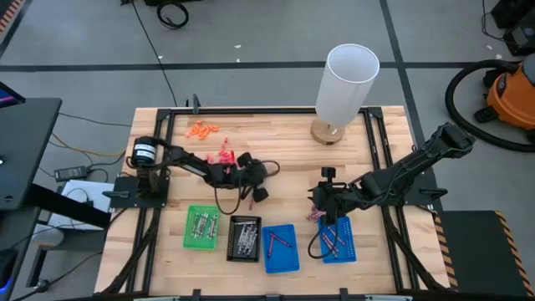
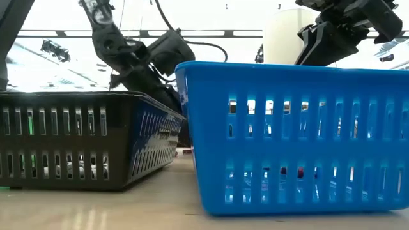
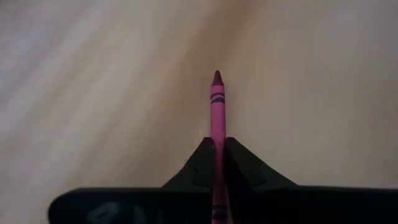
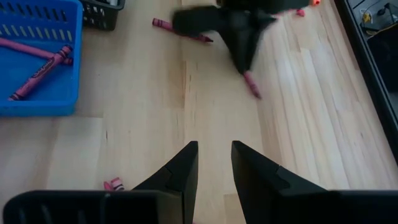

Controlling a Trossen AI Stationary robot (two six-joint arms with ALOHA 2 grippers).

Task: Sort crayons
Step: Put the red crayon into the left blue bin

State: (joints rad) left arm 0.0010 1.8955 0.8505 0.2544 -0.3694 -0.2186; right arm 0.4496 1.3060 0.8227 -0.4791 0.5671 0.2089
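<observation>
1. The left end effector (image 3: 217,155) is pinching a magenta crayon (image 3: 217,109) lengthwise between its fingers, tip pointing forward over the bare tabletop (image 3: 93,93); in the high view it sits at centre, above the trays.
2. The right end effector (image 4: 214,165) hangs empty with fingers spread, just above the right blue tray (image 1: 338,242).
3. More magenta crayons lie in the left blue tray (image 4: 40,68); several lie loose on the wood (image 4: 180,29).
4. Risk: the grip is narrow and along the crayon's axis, so it could pivot or slip out during transport and miss its tray.
5. The crayon's wrapper print is not readable.
</observation>
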